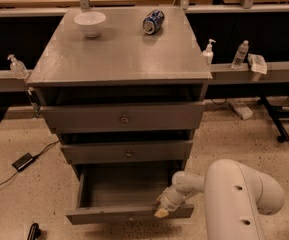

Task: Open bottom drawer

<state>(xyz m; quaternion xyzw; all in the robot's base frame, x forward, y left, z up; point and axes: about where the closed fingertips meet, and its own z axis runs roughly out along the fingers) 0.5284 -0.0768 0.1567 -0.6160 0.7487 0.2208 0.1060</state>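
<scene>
The bottom drawer (124, 213) of the grey cabinet is pulled out, and its empty grey inside (124, 186) shows. Its front panel sits low in the view, with the small knob barely showing at its lower edge. My gripper (162, 210) is at the right part of the drawer's front edge, touching its top rim. The white arm (234, 199) reaches in from the lower right. The middle drawer (128, 153) and the top drawer (124, 118) above it are pushed in.
A white bowl (90, 23) and a blue can (153, 21) lying on its side are on the cabinet top. Bottles stand on side rails at left (17, 66) and right (208, 51). A black adapter with cable (23, 161) lies on the floor at left.
</scene>
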